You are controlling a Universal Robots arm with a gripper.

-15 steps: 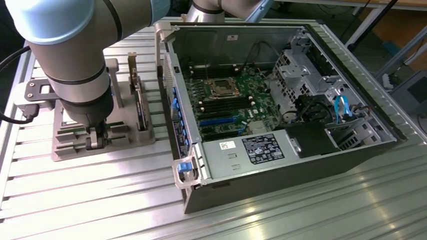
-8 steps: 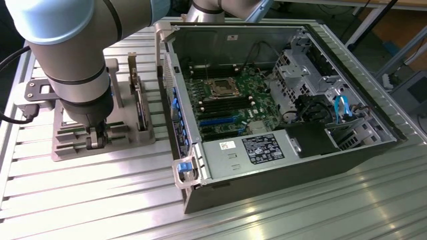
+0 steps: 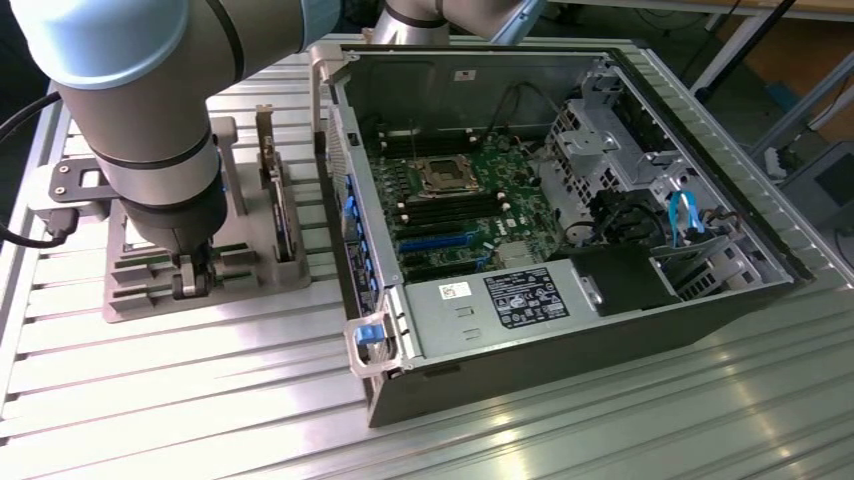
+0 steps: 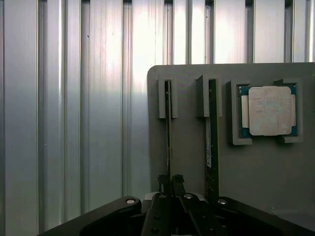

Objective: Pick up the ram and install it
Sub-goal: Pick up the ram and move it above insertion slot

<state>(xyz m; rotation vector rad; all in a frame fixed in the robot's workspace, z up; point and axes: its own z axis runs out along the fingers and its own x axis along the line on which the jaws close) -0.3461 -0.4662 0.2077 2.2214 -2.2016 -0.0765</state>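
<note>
Gripper (image 4: 170,181) down over the grey holder (image 4: 256,167) at the exterior view's left, well apart from the open computer case (image 3: 561,300). Nearly closed, fingertips (image 4: 164,180) pinched from both sides on the thin upper edge of the ram (image 4: 169,128). No lift to be seen: stick edge-up in its slot of the holder. Second, matching stick (image 4: 210,137) in the neighbouring slot just beside; square processor chip (image 4: 270,110) in its own pocket beyond that, untouched.

Possible trouble, by judgement only:
- Hold seemingly towards one end of the stick, much of the rest in plain view. If so, likely to tip on an upward pull and bind against the slot walls
- Very slim contact on a thin board, so apt to slip out under a fast or off-vertical pull
- Holder perhaps only resting on the ribbed table (image 3: 200,400). If jammed, could be dragged up along with the stick, upsetting the neighbour and the chip
- Any skew in the hold bound to carry over to the memory slots (image 3: 414,195) on the board, with a risk of a half-seated or stressed stick
</note>
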